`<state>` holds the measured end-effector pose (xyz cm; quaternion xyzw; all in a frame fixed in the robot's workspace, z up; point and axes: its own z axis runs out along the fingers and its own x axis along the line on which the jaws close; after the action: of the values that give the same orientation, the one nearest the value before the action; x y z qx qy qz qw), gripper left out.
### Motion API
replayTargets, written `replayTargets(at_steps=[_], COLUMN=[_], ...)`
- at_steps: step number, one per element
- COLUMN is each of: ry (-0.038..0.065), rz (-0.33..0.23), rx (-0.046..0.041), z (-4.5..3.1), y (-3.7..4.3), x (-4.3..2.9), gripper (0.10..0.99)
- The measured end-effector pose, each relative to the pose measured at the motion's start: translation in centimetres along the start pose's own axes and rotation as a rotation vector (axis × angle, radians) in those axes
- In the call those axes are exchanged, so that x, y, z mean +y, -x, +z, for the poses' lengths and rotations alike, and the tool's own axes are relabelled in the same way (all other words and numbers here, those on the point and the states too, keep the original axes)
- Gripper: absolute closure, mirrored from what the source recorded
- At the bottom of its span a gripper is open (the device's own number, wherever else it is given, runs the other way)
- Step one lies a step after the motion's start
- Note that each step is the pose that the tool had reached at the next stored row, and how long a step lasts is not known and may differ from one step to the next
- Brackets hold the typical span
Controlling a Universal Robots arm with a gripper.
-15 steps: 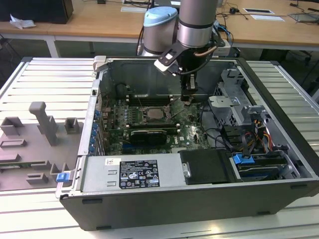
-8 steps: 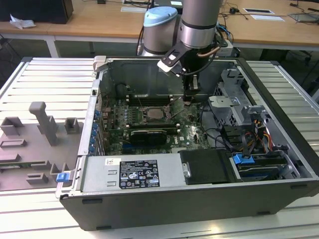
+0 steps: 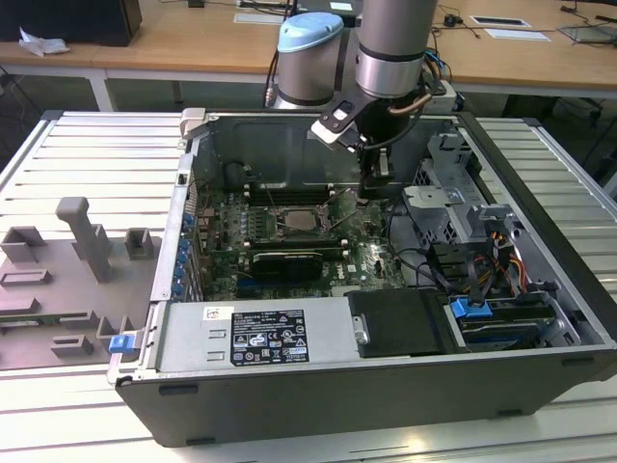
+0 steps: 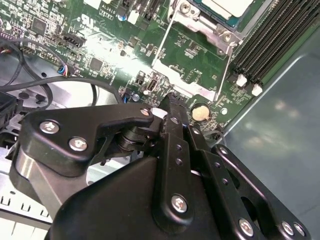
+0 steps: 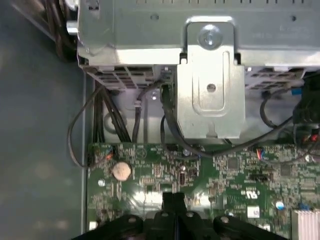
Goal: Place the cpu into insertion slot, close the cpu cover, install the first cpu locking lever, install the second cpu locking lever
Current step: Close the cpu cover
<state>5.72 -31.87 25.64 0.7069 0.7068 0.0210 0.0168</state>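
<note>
Exterior view, left to right: grey plastic fixture blocks (image 3: 87,241) sit on the slatted table, then the open black computer case (image 3: 386,410). The cpu (image 3: 301,221), a small flat square chip with a pale silvery top, is seated in the socket mid-motherboard. In the second wrist view the cpu cover (image 4: 200,20), a thin grey metal frame, lies around it. The black two-finger gripper (image 3: 371,196) is just to the socket's right, tips low over the green board (image 3: 371,260). Its fingers are pressed together, nothing held. The silver drive cage (image 3: 443,207) is furthest right.
</note>
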Motion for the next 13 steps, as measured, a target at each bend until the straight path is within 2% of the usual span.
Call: replayTargets(at_steps=[8,11,13], ry=[0.0,0.0,0.0], rz=[-0.015,-0.017,-0.017], rx=[0.0023,0.0026,0.0025], z=[0.45,0.49,0.48], y=[0.0,0.01,0.01], x=[-0.03,-1.13,-1.23], gripper=[0.98,0.98,0.98])
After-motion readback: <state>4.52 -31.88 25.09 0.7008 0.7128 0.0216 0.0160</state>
